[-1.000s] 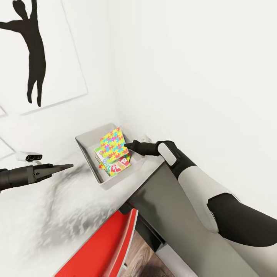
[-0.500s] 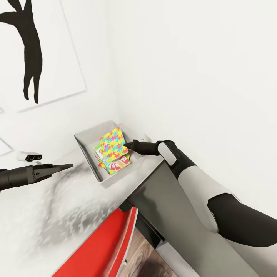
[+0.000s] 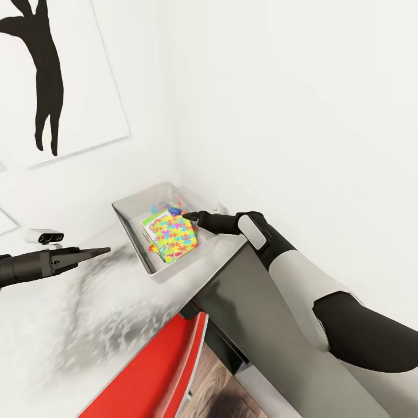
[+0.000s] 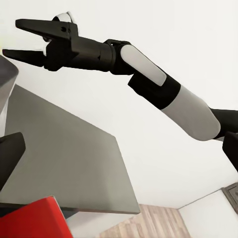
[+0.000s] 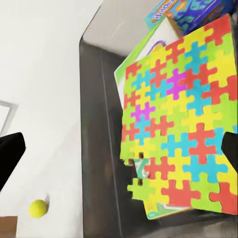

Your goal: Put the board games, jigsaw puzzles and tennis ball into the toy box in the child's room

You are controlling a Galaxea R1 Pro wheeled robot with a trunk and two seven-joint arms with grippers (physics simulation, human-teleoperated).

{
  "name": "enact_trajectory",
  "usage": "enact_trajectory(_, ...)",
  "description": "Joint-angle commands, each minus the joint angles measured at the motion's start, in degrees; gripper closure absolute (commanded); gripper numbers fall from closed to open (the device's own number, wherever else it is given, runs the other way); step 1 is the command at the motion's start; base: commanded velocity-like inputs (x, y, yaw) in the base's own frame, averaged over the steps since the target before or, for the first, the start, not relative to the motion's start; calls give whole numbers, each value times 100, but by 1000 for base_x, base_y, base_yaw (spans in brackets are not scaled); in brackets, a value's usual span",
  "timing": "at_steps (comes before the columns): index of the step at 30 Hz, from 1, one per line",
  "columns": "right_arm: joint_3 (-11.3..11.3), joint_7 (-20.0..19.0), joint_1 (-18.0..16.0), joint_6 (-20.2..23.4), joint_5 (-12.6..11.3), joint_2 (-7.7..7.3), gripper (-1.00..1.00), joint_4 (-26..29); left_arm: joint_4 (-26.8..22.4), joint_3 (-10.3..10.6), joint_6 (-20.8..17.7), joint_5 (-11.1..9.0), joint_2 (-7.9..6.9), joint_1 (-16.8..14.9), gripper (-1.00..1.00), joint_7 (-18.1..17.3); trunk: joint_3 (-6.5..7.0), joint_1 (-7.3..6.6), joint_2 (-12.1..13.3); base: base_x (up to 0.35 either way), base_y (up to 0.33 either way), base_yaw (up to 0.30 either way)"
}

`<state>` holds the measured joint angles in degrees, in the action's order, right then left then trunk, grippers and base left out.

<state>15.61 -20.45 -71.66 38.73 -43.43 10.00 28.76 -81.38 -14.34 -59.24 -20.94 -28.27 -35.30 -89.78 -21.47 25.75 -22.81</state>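
Note:
The grey toy box (image 3: 129, 208) stands on the table (image 3: 87, 313) in the wall corner. A multicoloured jigsaw puzzle (image 3: 174, 237) (image 5: 173, 124) lies flat in it, on top of a white, green-edged board game (image 3: 150, 223) (image 5: 130, 74). A blue board game (image 3: 160, 206) (image 5: 198, 12) lies behind them in the box. My right gripper (image 3: 188, 217) (image 4: 20, 39) hovers open just above the puzzle's edge, holding nothing. The tennis ball (image 5: 38, 208) rests on the table outside the box. My left gripper (image 3: 98, 251) is open over the table, left of the box.
White walls close in behind and to the right of the box. A framed black silhouette picture (image 3: 52, 75) hangs at the left. The table's lower dark grey section (image 3: 261, 325) runs under my right arm, with a red panel (image 3: 157, 366) below the table edge.
The puzzle stood tilted upright in my right gripper over the box; it now lies flat inside. The right gripper has let go and edged slightly left. The left arm is unchanged.

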Motion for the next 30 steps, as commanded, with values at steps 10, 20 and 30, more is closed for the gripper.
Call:
enact_trajectory(10, 3, -20, -6, 11, 10, 0, -100, -2, -1, 1, -61, 11, -3, -3, -100, -22, -10, 3, -11, 0, 0, 0)
enact_trajectory(20, 3, -21, -6, 11, 10, 0, -100, -2, -1, 1, -61, 19, -3, -3, -100, -22, -10, 3, -11, 0, 0, 0)
enact_trajectory(30, 6, -68, -2, 27, 5, 0, -100, 155, 10, -14, -54, 37, -41, -3, -100, -22, -10, 3, -11, 0, 0, 0)
